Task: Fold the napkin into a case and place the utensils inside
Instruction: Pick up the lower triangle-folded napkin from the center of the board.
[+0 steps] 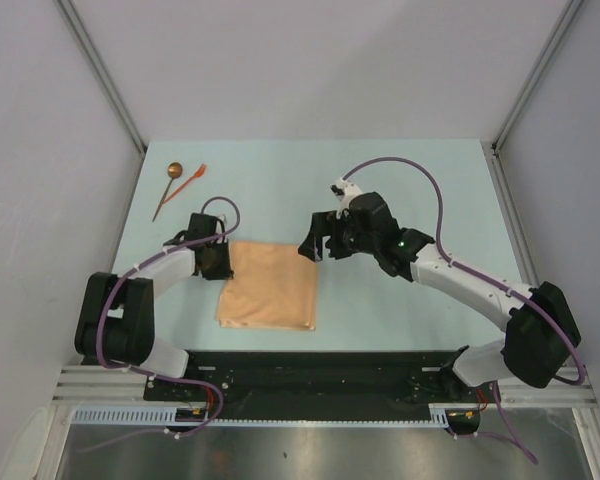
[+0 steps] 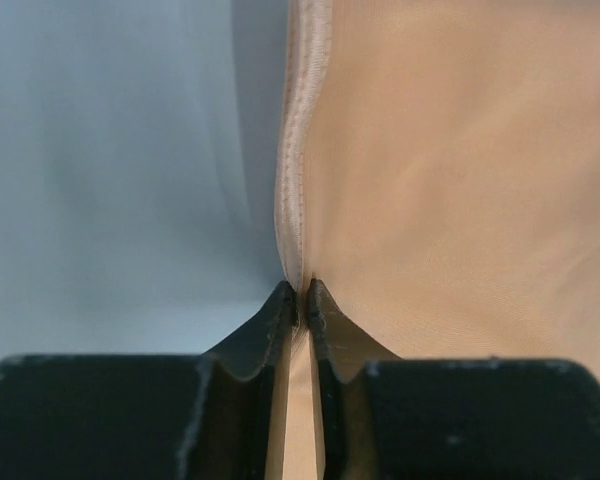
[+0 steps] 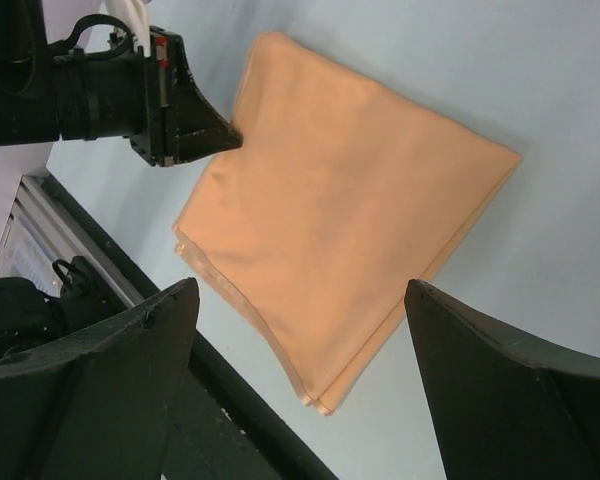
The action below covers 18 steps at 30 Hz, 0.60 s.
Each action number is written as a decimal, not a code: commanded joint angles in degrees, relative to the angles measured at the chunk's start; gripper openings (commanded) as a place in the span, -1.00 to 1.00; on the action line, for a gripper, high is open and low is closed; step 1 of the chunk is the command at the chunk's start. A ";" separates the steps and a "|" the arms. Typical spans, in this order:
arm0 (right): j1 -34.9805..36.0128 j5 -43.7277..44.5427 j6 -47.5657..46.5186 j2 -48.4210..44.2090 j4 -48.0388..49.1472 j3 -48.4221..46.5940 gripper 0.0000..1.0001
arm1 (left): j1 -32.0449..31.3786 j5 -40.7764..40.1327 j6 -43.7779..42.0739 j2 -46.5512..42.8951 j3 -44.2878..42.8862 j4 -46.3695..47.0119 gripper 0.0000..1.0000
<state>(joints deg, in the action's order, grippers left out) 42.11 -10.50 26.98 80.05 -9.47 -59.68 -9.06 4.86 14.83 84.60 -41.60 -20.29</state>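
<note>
While the napkin (image 1: 268, 285) lies flat on the table (image 1: 410, 180) as a layered, roughly square sheet between the 2 arms, its left hem is seen pinched between the fingertips of the left gripper (image 2: 302, 295), whose jaws are clenched on that edge with only cloth between them. The right gripper (image 1: 315, 243) is held above the napkin's far right corner with its jaws spread wide and nothing grasped. The spoon (image 1: 166, 193) and the orange-red fork piece (image 1: 187, 185) are left side by side at the far left of the table, well apart from the cloth, and no case has yet been formed. Several risks can be judged from here. Because the grip is taken at the very hem, the cloth could be lost from the tips once it is lifted or pulled across. How many layers are caught cannot be told, so, if only the top one is, the stack may be peeled apart and the fold skewed. Since the far side is not pinned by anything, the whole napkin could be dragged along the table rather than folded, and a crooked, loose pouch would be left for the utensils.
</note>
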 commanded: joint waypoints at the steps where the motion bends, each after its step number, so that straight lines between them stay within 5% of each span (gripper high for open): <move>1: 1.75 1.45 0.62 0.63 2.79 -1.40 0.78 | -2.45 -2.05 0.99 1.71 0.91 -2.29 -0.77; 10: 4.56 -9.96 7.72 10.90 8.23 -3.34 0.61 | -4.83 -4.69 6.35 -0.40 -1.11 -5.98 -1.00; 14: 5.00 -15.77 12.03 17.93 15.78 -4.30 0.25 | -5.53 -4.43 8.72 -1.80 -1.90 -7.74 -1.00; 18: 5.88 -19.63 15.20 24.44 21.95 -5.97 -0.36 | -6.67 -4.69 10.04 -2.33 -3.48 -10.55 -1.00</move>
<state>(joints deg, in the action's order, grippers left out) 47.13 -23.88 37.39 100.36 2.79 -61.89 -14.44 0.19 22.06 83.88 -42.61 -25.65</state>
